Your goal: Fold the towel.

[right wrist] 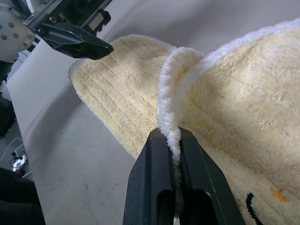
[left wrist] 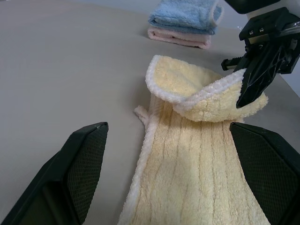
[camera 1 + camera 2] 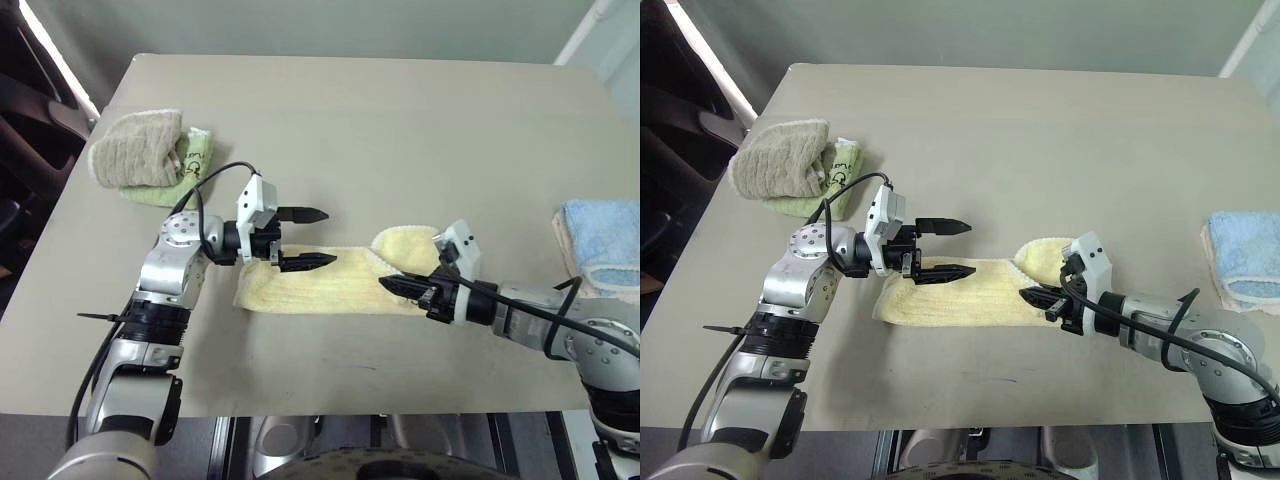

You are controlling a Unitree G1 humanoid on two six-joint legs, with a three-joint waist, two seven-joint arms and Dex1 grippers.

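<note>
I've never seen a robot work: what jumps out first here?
A long yellow towel lies mid-table, its right end lifted and curled over, pinched by the right gripper. The left gripper hangs open over the towel's other end. Folded towels sit at both sides: beige on green far left, blue at right.

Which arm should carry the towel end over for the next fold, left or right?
Right, probably. The right end effector is shut on the towel edge, its end already lifted and curled over. The left end effector is open above the towel's other end, holding nothing.
</note>
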